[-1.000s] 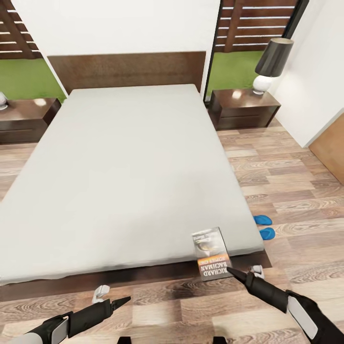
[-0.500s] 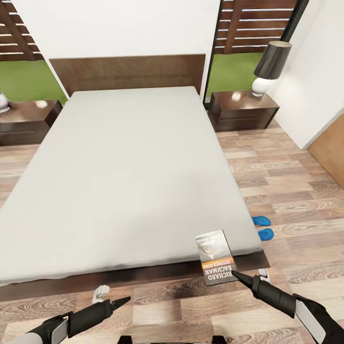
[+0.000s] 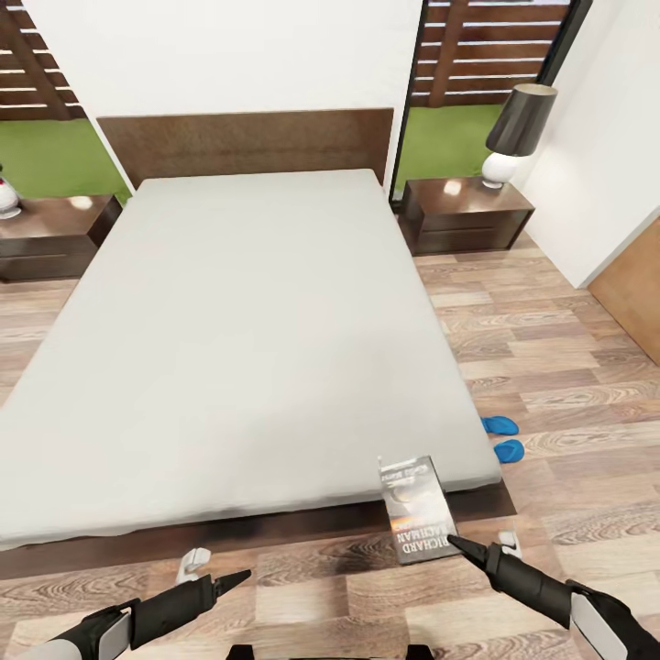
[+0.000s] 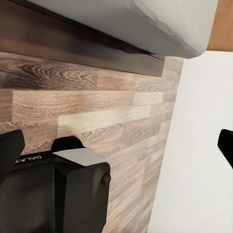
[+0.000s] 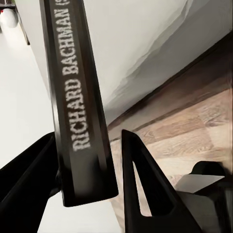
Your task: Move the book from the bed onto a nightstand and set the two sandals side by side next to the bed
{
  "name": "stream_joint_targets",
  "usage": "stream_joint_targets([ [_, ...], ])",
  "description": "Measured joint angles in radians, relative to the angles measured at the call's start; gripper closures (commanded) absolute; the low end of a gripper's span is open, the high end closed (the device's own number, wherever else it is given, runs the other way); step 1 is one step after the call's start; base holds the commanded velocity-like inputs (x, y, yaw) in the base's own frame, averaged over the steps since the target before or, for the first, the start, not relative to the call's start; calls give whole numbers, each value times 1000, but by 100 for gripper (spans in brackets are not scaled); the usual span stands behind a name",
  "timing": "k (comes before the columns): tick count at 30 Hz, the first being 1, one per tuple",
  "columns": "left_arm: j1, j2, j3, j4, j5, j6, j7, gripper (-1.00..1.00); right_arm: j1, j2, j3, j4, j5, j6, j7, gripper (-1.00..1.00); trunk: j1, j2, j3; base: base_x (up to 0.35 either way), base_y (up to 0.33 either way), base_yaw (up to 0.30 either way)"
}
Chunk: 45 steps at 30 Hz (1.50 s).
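Bedroom with white walls and wood-plank floor, grass and a slatted fence showing through the windows behind the bed. Bed is low, dark-brown frame, flat headboard, bare grey mattress. One nightstand sits just beside the headboard end on the right with a dark-shaded lamp on top; the other nightstand is at the headboard end on the left. Book is at the bed's foot-end right corner, its far end over the mattress edge, its near end sticking out past the frame toward the floor. Long axis runs roughly from the foot edge up toward the headboard, slightly skewed; the "Richard Bachman" end points away from the headboard, lettering reading upside down in the head view. Right gripper is at that near end; the right wrist view has the spine standing between the two fingers, fingers set either side of it and closed onto the book. Right arm reaches in low from the foot side, angled up toward the corner. Two sandals, bright blue, lie on the floor just beside the bed's right side near the foot corner, close together, partly hidden by the mattress edge. Left gripper is held low over the floor off the foot of the bed, pointing right; finger state cannot be told.
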Motion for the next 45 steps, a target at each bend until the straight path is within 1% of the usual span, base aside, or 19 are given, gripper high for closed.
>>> stream_joint_targets([
  [1, 0, 0, 0, 0, 0, 0, 0, -100, -1, 0, -4, 3, -10, 2, 0, 100, 0, 0, 0, 0, 0, 0],
  [5, 1, 0, 0, 0, 0, 0, 0, -100, -1, 0, -3, 26, -7, -8, 0, 100, 0, 0, 0, 0, 0, 36],
  [9, 2, 1, 1, 0, 0, 0, 0, -100, -1, 0, -3, 62, -7, -12, 0, 100, 0, 0, 2, 0, 0, 200],
  [13, 3, 0, 1, 0, 0, 0, 0, -100, -1, 0, -3, 77, -8, -14, 0, 100, 0, 0, 2, 0, 0, 269],
  [45, 10, 2, 1, 1, 0, -3, 11, -100, -1, -1, -3, 82, -6, -16, -2, 100, 0, 0, 3, 0, 0, 290],
])
